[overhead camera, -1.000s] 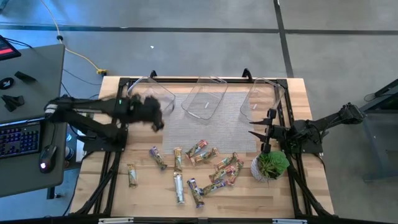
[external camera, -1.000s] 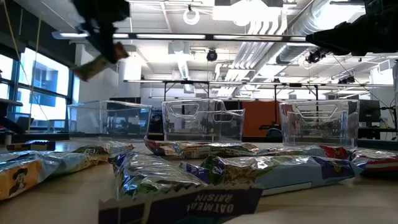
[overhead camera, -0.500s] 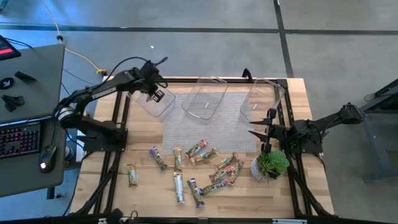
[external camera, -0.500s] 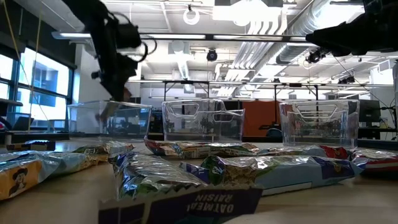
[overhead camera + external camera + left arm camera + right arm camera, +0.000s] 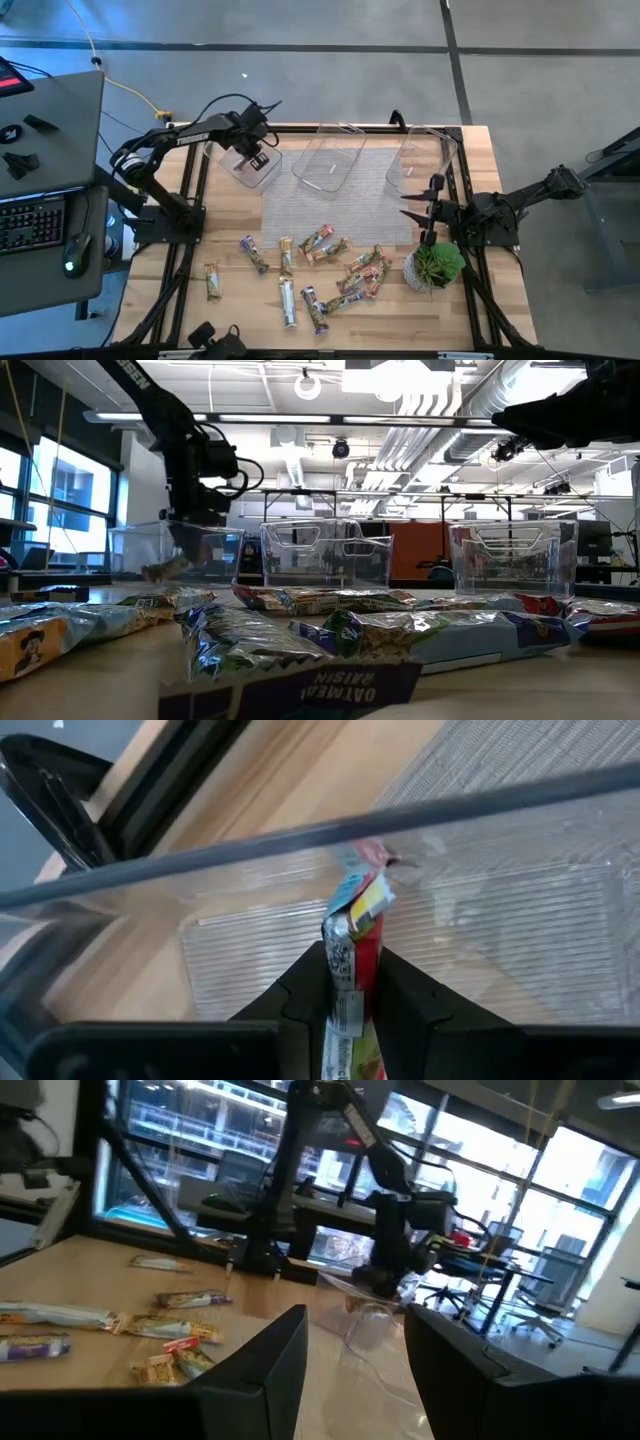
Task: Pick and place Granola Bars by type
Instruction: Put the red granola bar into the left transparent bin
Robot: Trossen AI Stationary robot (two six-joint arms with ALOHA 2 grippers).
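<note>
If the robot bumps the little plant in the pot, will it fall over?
Maybe. The plant looks bushy and wider than its pot, so a hard bump might tip it. It stands upright on flat wood beside the waiting right gripper, so a soft nudge would probably just slide it.

Industrial lab: exposed ceiling ducts [image 5: 480, 405], concrete floor [image 5: 330, 80].

Left arm extends across the counter's far left corner, wrist bent downward. Left end effector [image 5: 256, 160] points down, its fingers [image 5: 300, 995] closed on a wrapped bar [image 5: 355, 955] pinched between them. Right arm lies low at the counter's right edge, reaching inward. Right end effector [image 5: 415, 206] sits level, fingers [image 5: 262, 1370] spread apart, nothing between them.
</note>
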